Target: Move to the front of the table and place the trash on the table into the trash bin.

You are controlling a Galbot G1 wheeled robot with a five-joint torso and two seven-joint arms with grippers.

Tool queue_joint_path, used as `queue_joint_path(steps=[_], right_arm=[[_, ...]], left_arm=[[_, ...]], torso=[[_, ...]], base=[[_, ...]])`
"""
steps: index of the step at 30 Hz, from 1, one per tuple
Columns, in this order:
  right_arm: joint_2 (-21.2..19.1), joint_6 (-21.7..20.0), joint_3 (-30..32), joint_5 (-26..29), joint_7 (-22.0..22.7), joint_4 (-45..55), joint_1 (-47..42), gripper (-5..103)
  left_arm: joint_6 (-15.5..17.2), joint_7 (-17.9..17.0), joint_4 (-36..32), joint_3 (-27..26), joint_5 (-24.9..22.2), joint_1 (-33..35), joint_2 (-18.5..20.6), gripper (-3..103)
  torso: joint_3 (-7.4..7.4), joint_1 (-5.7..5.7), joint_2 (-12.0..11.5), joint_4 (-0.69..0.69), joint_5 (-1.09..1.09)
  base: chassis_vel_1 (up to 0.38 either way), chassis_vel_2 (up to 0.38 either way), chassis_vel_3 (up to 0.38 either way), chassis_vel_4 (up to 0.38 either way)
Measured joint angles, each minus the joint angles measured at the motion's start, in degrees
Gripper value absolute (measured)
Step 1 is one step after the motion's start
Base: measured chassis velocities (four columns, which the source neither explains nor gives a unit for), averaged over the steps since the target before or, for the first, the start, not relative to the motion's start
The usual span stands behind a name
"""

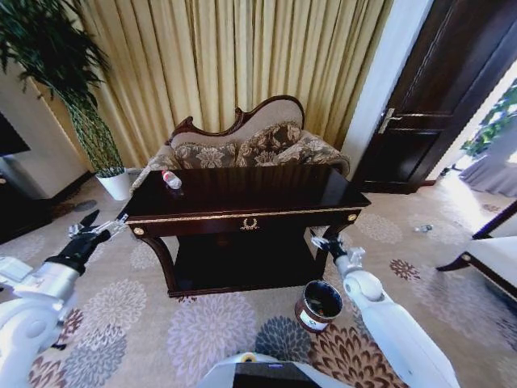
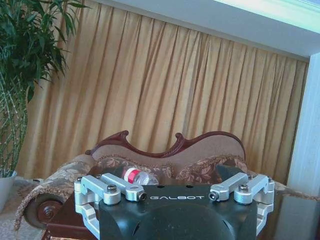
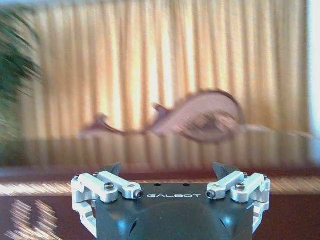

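Note:
The long dark-brown table (image 1: 266, 217) with gold trim stands straight ahead of me. The trash I can see on its top is a small clear plastic bottle (image 1: 170, 179) with a red label, lying near the left end; the bottle (image 2: 136, 176) lies just beyond my left gripper. The round dark trash bin (image 1: 317, 305) with a white label stands on the carpet by the table's right front leg. My left gripper (image 1: 98, 225) (image 2: 172, 172) hovers open off the table's left front corner. My right gripper (image 1: 327, 241) (image 3: 169, 170) is open at the right front leg, above the bin.
A patterned sofa (image 1: 242, 145) with cushions sits behind the table against gold curtains. A potted plant (image 1: 97, 137) stands at the left, a dark door (image 1: 448, 97) at the right. A chair edge (image 1: 485, 255) juts in at the right. Patterned carpet lies open in front.

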Motion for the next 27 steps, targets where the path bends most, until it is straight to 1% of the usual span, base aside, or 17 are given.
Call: queue_joint_path(steps=[2, 5, 8, 10, 15, 19, 27], right_arm=[[-0.2, 0.1, -1.0, 0.1, -0.2, 1.1, 0.4, 100], [-0.5, 0.2, -4.8, 0.5, -0.3, 4.3, 2.3, 100], [-0.6, 0.1, -5.3, 0.6, 0.0, 4.9, 2.5, 100], [-0.7, -0.6, -5.9, 0.5, 1.5, 6.5, 2.6, 100], [-0.9, -1.4, -5.8, 0.2, 2.6, 7.3, 2.4, 100], [-1.2, -1.7, -4.8, -0.3, 2.8, 7.4, 2.0, 100], [-1.1, -1.8, -4.6, -0.8, 3.1, 7.1, 1.7, 100]], left_arm=[[0.0, 0.0, -0.1, 0.0, 0.2, 0.0, 0.0, 100], [-1.1, 0.0, -0.7, -0.8, 0.9, 0.3, 0.4, 100], [-1.2, 0.0, -0.8, -1.2, 0.9, 0.3, 0.7, 100], [-1.3, -0.1, -0.9, -1.5, 0.9, 0.3, 1.0, 100], [-1.3, -0.1, -0.9, -1.3, 1.0, 0.3, 0.9, 100], [-1.3, -0.1, -1.0, -0.8, 1.3, 0.3, 0.6, 100], [-1.3, -0.1, -1.0, -0.8, 1.3, 0.1, 0.8, 100]], torso=[[0.00, 0.00, 0.0, 0.00, 0.00], [0.00, 0.00, 0.0, 0.00, 0.02], [0.00, 0.00, 0.0, -0.01, 0.02], [0.00, 0.00, 0.0, -0.02, 0.02], [0.00, -0.01, 0.0, -0.01, 0.02], [0.00, -0.01, 0.0, -0.02, 0.02], [0.02, 0.03, 0.0, -0.01, 0.03]], base=[[0.000, 0.000, 0.000, 0.000], [0.000, 0.000, 0.000, 0.000], [0.000, 0.000, 0.000, 0.000], [0.000, 0.000, 0.000, 0.000], [-0.019, 0.024, 0.012, -0.020], [-0.129, 0.108, 0.088, -0.098], [-0.178, 0.175, 0.197, -0.181]])
